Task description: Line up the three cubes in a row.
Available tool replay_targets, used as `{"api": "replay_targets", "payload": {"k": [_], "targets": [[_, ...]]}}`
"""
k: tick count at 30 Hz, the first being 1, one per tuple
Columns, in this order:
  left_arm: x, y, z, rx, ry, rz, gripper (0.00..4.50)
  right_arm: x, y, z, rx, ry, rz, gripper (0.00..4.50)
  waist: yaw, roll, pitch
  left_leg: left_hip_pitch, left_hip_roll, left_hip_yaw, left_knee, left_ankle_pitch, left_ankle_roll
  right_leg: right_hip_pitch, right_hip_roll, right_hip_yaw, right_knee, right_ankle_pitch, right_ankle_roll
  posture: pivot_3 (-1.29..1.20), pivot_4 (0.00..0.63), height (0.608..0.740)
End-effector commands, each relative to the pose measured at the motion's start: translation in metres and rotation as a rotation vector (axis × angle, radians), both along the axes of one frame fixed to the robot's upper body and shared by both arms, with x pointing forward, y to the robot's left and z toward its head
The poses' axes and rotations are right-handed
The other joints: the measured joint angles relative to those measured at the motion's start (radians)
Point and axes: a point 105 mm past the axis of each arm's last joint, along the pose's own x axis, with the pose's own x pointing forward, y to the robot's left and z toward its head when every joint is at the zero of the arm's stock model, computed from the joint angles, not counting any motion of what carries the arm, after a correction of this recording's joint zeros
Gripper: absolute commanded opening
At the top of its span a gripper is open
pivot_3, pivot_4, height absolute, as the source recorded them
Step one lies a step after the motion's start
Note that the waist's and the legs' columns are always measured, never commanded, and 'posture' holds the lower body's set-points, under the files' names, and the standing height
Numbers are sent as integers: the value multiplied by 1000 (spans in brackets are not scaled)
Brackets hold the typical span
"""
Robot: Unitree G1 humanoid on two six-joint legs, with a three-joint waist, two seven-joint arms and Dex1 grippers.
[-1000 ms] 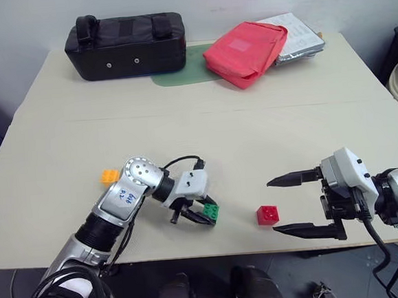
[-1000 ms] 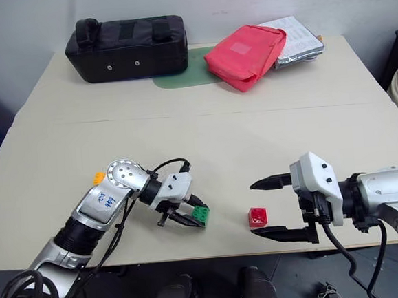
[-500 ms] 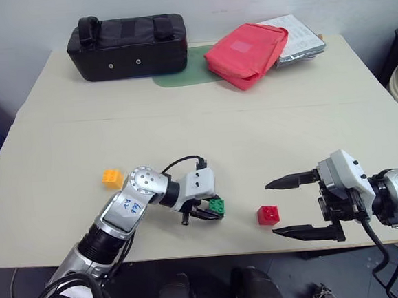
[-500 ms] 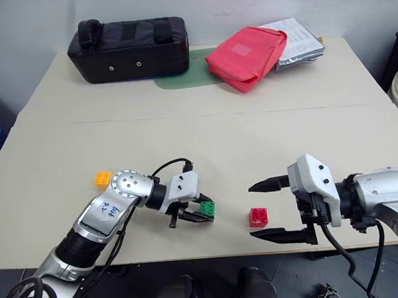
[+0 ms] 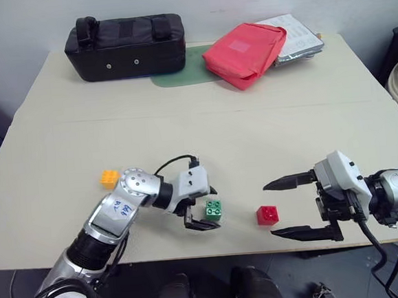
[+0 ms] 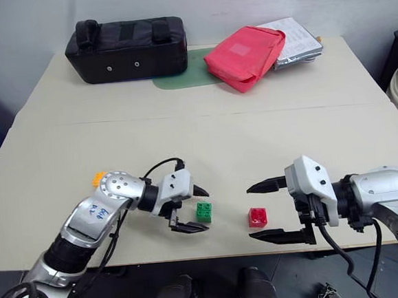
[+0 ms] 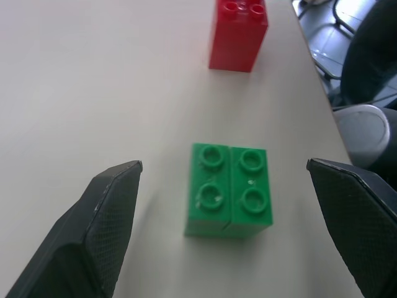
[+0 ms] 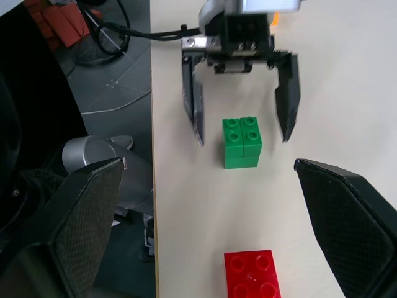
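The green cube (image 5: 214,209) stands on the table near the front edge, between the spread fingers of my open left gripper (image 7: 224,164), which touch nothing. A short way to its right sits the red cube (image 5: 267,214). My right gripper (image 5: 268,209) hangs open over the red cube, one finger on each side, clear of it. The orange-yellow cube (image 5: 109,177) lies further left and a little further back, beside my left arm. In the right wrist view the green cube (image 8: 242,143) and red cube (image 8: 251,274) sit about two cube widths apart.
At the back of the table (image 5: 308,133) are a black bag (image 5: 125,46), a red pouch (image 5: 246,52), a green mat (image 5: 179,76) and a silver packet (image 5: 299,39). The cubes sit close to the table's front edge.
My left gripper carried the green cube slightly right, then opened and let it go onto the table. The right gripper stayed still and open.
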Motion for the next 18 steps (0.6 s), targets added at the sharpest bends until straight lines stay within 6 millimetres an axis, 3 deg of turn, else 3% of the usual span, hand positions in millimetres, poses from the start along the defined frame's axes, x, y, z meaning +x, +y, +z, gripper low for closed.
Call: {"api": "replay_targets", "payload": {"k": [1, 6, 8, 10, 13, 18], "targets": [[5, 16, 38, -69, -70, 25, 4485, 2, 1, 7, 9, -32, 31, 4500, -1, 0, 0, 0, 0, 0, 0, 0, 0, 0, 0, 0, 0, 0, 0, 0, 150, 740], [4, 73, 57, -55, -57, 152, 4485, 13, 2, 16, 33, -51, 55, 4500, -11, 0, 0, 1, 0, 0, -2, 0, -1, 0, 0, 0, -1, 0, 0, 0, 150, 740], [1, 111, 70, -103, -43, 315, 4485, 21, 3, 19, 39, -65, 72, 4500, -21, 0, 0, 1, 0, 1, -4, 0, -1, 0, 0, 0, -2, 0, 0, 0, 150, 740], [-6, 136, 75, -117, -53, 434, 4485, 26, 4, 21, 42, -71, 82, 4500, -30, 0, 0, 1, 0, 0, -5, 0, -1, -1, 0, -1, -2, 0, 0, 0, 150, 740], [-25, 162, 70, -110, -66, 567, 4485, 31, 3, 23, 53, -74, 97, 4500, -27, 1, 0, 1, 0, -1, -7, 1, -2, 0, 0, -2, -2, 0, 0, 0, 150, 740], [-75, 223, 47, -105, -39, 872, 4485, 42, 3, 28, 63, -80, 116, 4500, -27, 0, 1, 1, 0, 0, -8, 0, -2, 0, 0, -1, -7, 0, 0, 0, 150, 740]]}}
